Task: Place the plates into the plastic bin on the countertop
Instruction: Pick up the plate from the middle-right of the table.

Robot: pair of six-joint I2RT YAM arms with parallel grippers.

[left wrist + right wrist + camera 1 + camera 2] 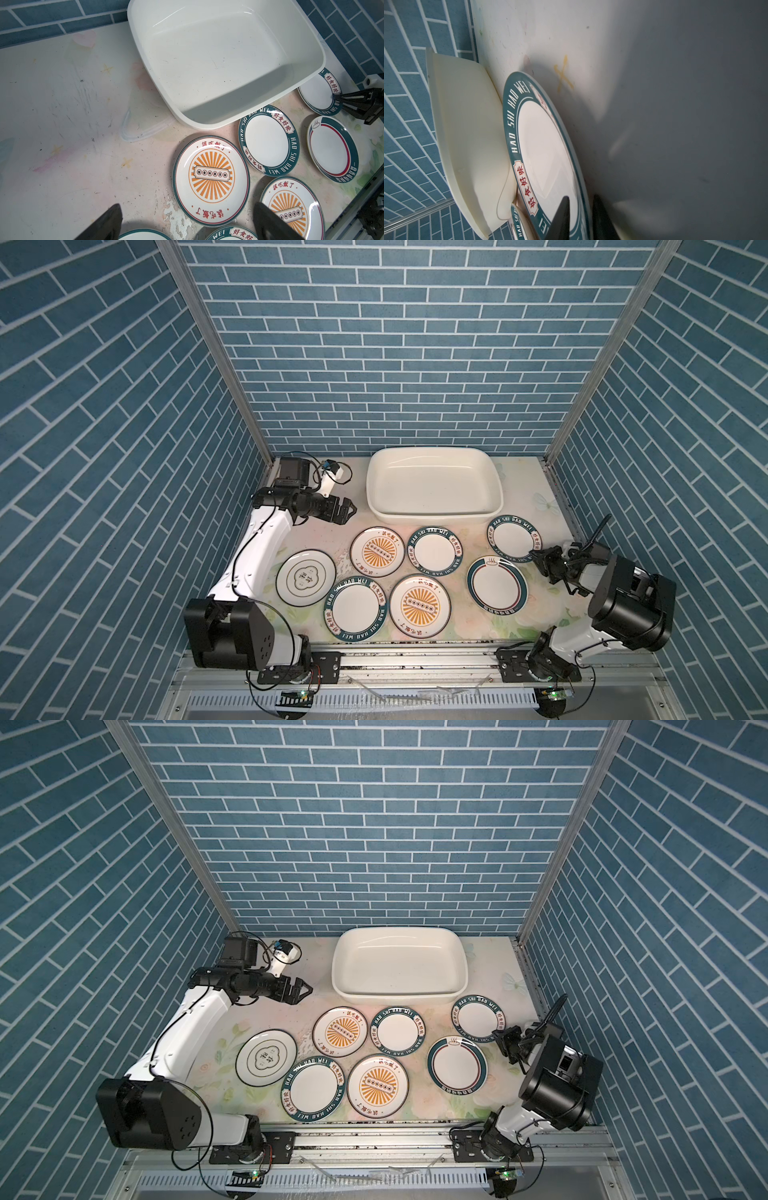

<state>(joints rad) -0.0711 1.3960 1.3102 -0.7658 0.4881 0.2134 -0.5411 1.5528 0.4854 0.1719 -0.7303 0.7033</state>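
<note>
From here I see a blue brick-pattern back wall (pixel 415 344) at 12 o'clock, with matching side walls at 9 (pixel 83 448) and 3 o'clock (pixel 706 448). An aluminium corner post stands at 11 (pixel 216 352) and another at 1 (pixel 604 352). At 6 o'clock a metal rail (pixel 415 659) runs above a slotted duct (pixel 415 701). The light is soft and even

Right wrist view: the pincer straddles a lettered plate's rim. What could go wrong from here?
1. The right pincer straddles only the outer rim of the plate; so shallow a hold could let it tilt or slip out on lifting.
2. The plate's far edge lies close beside the bin, seemingly under its flared rim, so a straight lift may snag or nudge the bin.
</note>
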